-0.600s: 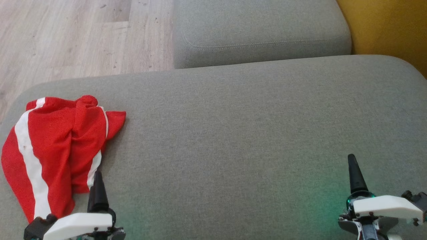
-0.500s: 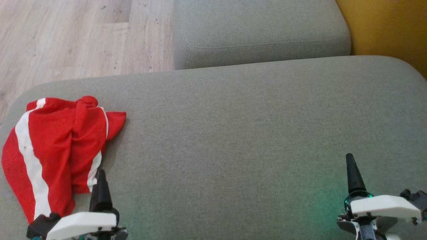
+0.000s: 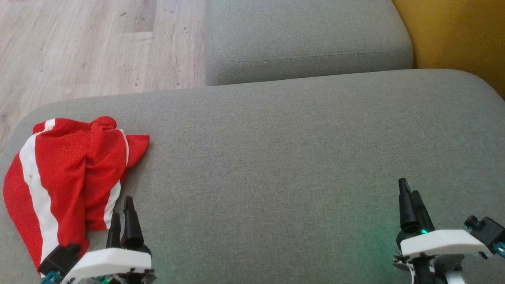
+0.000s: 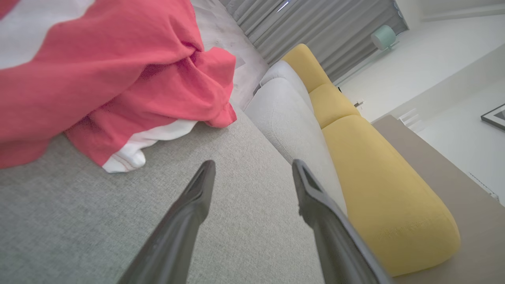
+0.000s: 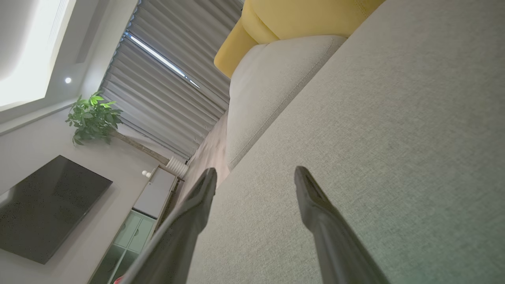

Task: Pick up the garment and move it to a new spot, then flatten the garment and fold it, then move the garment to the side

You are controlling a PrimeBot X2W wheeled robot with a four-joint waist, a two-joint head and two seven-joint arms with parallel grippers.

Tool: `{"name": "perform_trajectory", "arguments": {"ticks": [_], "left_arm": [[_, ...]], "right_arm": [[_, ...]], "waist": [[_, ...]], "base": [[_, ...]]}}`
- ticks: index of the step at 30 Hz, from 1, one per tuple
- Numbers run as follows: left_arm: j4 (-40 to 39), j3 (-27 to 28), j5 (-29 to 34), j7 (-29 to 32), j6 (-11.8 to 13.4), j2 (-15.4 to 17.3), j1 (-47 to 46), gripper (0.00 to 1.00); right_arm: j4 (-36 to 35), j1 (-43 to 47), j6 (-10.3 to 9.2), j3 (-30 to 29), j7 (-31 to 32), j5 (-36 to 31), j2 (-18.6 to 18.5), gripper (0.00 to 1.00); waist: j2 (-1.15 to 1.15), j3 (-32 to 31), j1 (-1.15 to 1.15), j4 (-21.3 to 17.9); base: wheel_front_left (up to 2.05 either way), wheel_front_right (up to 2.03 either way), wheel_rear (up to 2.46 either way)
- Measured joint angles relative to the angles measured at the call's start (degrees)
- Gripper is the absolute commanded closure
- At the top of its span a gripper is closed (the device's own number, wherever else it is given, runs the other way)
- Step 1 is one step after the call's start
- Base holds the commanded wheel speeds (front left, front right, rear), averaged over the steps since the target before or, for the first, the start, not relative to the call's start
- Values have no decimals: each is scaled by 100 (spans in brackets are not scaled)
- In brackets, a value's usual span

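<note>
Left gripper (image 3: pixel 121 207), spread and empty, sits beside the garment (image 3: pixel 67 177), seemingly to grasp it; right gripper (image 3: pixel 408 186) likewise spread, empty.

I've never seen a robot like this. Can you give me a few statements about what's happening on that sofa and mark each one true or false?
1. The garment lies crumpled on the grey cushion. True.
2. The left gripper is clamped on the garment. False: its jaws are open over bare cushion beside it, holding nothing.
3. The right gripper is open and empty. True.
4. The garment lies next to the right gripper. False: it lies by the left gripper.
</note>
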Motion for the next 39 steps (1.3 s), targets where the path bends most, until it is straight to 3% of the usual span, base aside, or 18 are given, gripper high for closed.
{"name": "perform_trajectory", "arguments": {"ticks": [39], "left_arm": [[-238,-479,2683,-658,367,10,224,0]], "right_arm": [[-412,31,1,572,-655,-3006,-7,0]], "waist": [[0,-244,0,56]], "base": [[0,0,0]]}}
